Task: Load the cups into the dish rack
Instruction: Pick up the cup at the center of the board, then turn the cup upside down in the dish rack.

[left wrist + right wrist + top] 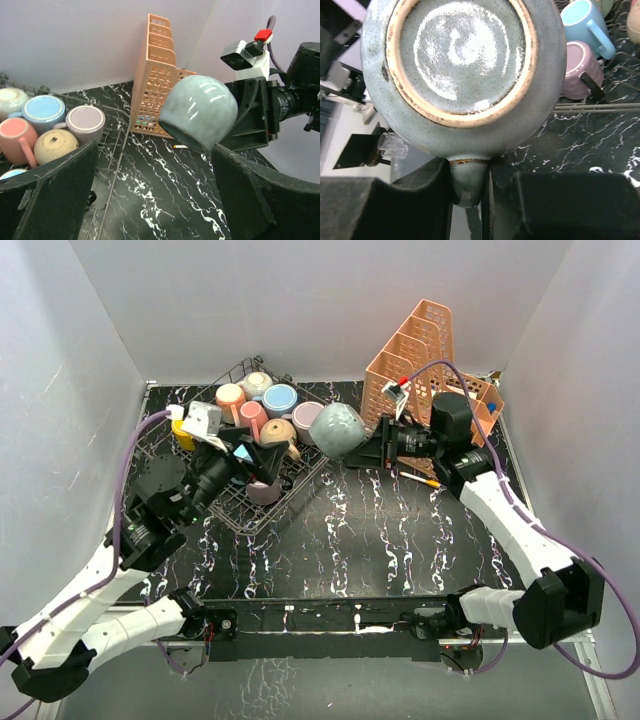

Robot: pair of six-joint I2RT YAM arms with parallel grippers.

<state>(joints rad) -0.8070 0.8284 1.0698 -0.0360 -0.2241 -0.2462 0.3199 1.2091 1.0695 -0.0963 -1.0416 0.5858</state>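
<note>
Grey-green cup [335, 430] is hanging in the air on its side, between the dish rack [262, 521] and the orange holder [420, 350]. The right pincer [368, 447] is pinching its handle [466, 187] tight. The left pincer [262, 462] is gaping wide over the rack, holding nothing. Other cups [268, 400] are sitting inside the rack.

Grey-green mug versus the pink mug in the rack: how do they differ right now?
The grey-green mug hangs beside the dish rack, pinched by its handle in the right gripper; the pink mug sits in the rack. The grey-green mug is tipped sideways; the pink mug stands base up. The grey-green glaze is glossy and speckled; the pink looks plain. Both have handles.
</note>
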